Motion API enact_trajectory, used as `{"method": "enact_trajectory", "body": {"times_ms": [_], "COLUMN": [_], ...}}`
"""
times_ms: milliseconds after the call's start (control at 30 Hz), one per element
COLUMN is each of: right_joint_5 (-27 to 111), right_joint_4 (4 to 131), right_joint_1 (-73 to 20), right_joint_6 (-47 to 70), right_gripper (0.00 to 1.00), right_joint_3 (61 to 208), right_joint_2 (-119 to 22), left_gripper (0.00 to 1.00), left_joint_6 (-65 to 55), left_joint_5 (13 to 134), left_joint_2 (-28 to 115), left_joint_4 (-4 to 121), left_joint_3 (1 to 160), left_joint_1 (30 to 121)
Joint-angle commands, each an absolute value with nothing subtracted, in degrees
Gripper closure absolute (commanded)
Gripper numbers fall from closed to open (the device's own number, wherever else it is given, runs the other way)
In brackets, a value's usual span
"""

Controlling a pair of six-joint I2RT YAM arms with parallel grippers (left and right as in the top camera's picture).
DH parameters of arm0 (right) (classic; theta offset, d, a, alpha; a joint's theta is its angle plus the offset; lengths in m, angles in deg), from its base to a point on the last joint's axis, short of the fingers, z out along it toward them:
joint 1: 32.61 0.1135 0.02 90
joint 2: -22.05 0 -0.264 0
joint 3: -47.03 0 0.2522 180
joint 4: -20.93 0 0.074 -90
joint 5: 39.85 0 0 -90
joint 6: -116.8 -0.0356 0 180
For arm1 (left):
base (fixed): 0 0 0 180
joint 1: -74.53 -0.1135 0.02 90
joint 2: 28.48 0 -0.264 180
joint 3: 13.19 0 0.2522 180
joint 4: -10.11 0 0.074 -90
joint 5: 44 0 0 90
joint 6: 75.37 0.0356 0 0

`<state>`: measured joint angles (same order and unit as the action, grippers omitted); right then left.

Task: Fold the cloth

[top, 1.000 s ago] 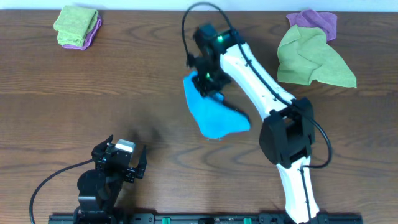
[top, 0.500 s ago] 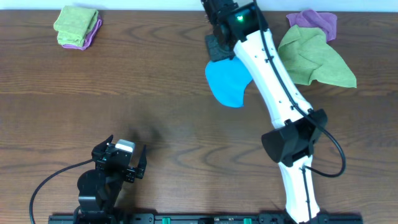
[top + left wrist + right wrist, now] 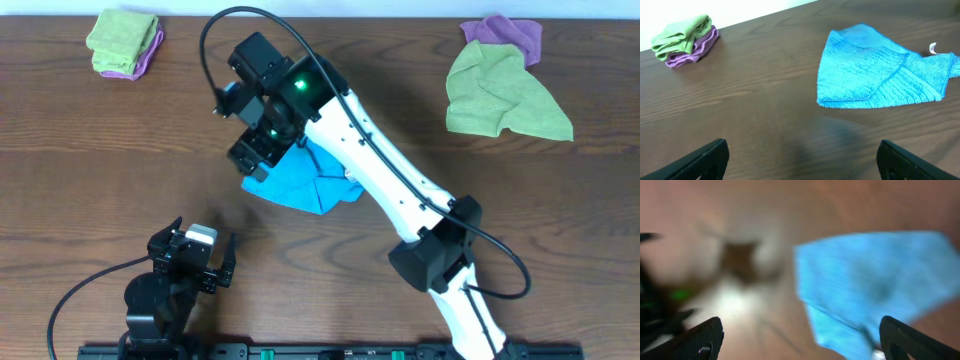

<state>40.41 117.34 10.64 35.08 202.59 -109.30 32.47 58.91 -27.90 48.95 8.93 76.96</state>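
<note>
The cloth (image 3: 308, 181), bright blue, lies crumpled and partly doubled over on the table near the middle. In the left wrist view the cloth (image 3: 875, 75) shows a small white tag (image 3: 933, 48) at its right edge. My right gripper (image 3: 256, 158) hovers over the cloth's left edge with its jaws wide apart. In the blurred right wrist view the right gripper (image 3: 802, 340) is open above the cloth (image 3: 880, 280), holding nothing. My left gripper (image 3: 205, 245) rests open near the front left, well short of the cloth, with bare wood between its fingers (image 3: 702, 160).
A folded lime-green and purple pile (image 3: 123, 42) sits at the back left, also seen in the left wrist view as the pile (image 3: 685, 39). A loose lime-green cloth (image 3: 500, 95) lies over a purple cloth (image 3: 510, 35) at the back right. The right arm (image 3: 400, 200) crosses the table's middle.
The right arm swung the hanging cloth toward the back, then to the left of centre. Its jaws went from shut on the cloth to open, and the cloth now lies on the table. The left arm stayed still.
</note>
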Motion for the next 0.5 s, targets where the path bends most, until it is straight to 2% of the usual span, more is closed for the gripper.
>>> {"method": "enact_trajectory", "body": {"times_ms": [0,233,467], "right_joint_5": [49.53,44.65,39.91], "right_joint_4": [117.14,116.42,111.46], "right_joint_1": [8.84,5.57,3.53], "right_joint_6": [34.4,31.97,31.58], "right_gripper": [0.02,0.18,0.2], "right_joint_3": [198.79,184.41,176.71], "right_joint_2": [-109.32,-109.32,-109.32], "left_gripper": [0.05,0.05,0.05], "left_joint_6": [32.62,32.62,32.62], "left_joint_5": [59.08,59.08,59.1], "left_joint_2": [-28.27,-28.27,-28.27], "left_joint_4": [49.08,49.08,49.08], "left_joint_3": [7.82,7.82,7.82], "left_joint_1": [77.18,77.18,77.18]}}
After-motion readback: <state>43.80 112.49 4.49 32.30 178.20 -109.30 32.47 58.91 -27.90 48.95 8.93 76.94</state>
